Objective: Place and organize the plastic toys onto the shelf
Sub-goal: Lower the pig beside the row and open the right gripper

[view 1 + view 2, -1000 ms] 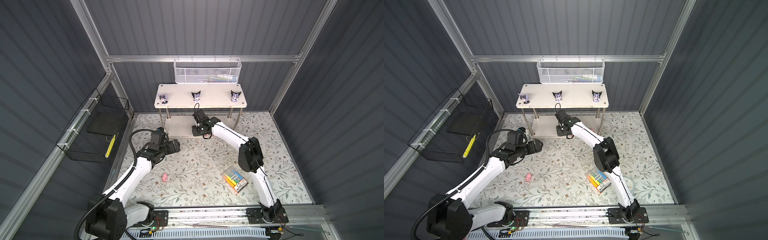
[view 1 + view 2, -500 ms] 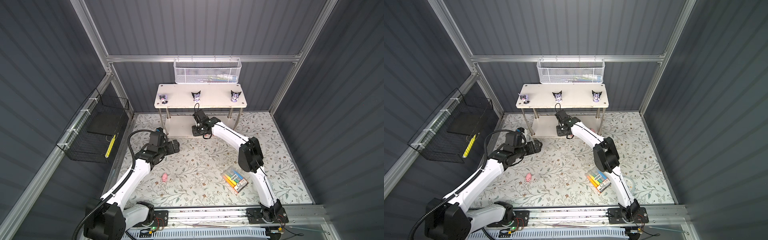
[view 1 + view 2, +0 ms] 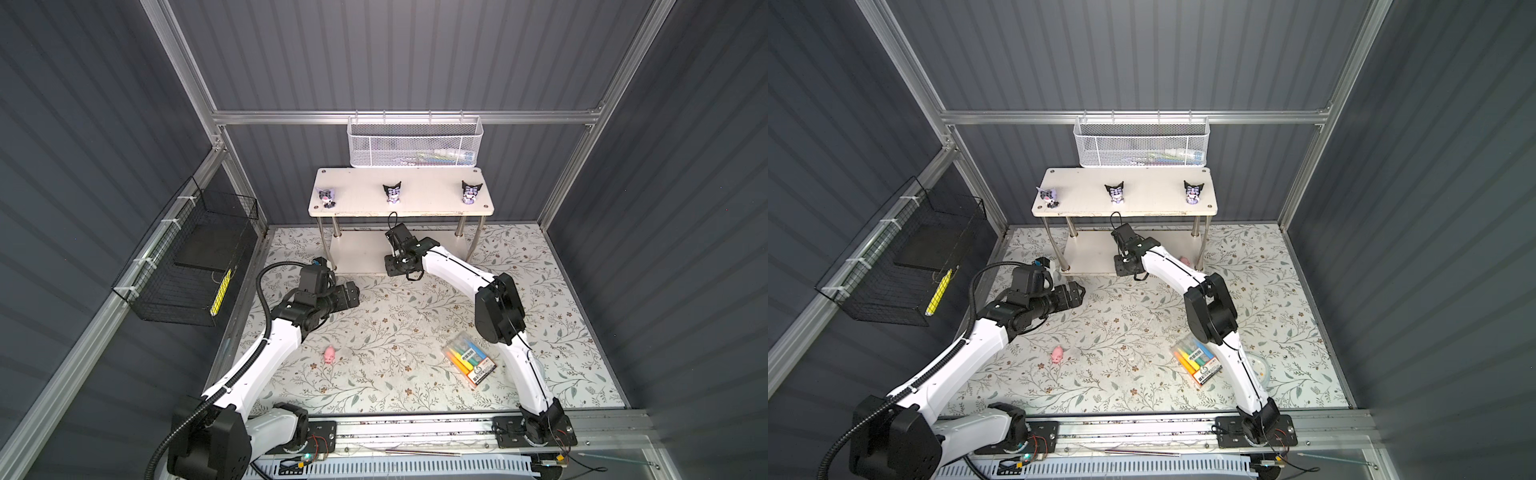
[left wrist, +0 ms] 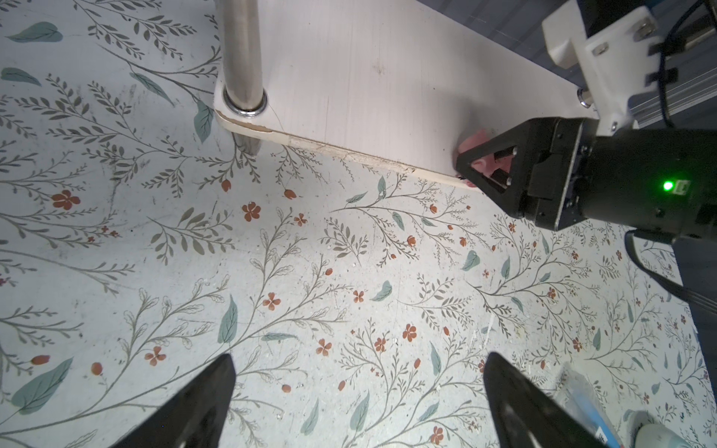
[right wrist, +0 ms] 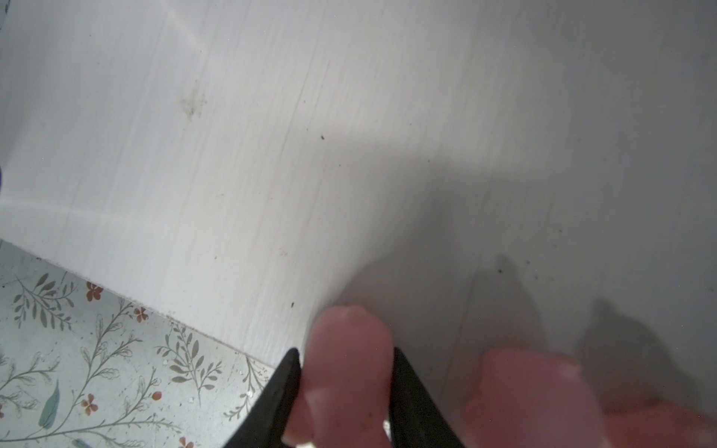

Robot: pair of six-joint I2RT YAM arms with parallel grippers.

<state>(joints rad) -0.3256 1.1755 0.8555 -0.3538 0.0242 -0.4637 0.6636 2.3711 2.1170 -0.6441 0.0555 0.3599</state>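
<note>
Pig (image 5: 347, 368) lies between right fingers (image 5: 281, 395) over shelf (image 5: 271, 155)

Dark grey ribbed walls (image 3: 415, 54) enclose a leafy floral-print floor (image 3: 395, 324).

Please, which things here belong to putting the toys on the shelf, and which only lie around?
Job: shelf; three eared figurines; pig on the mat; pig in the right tool; another pig beside it.
Lying about: marker pack; white mesh basket; black wire basket; pale round clock.
</note>
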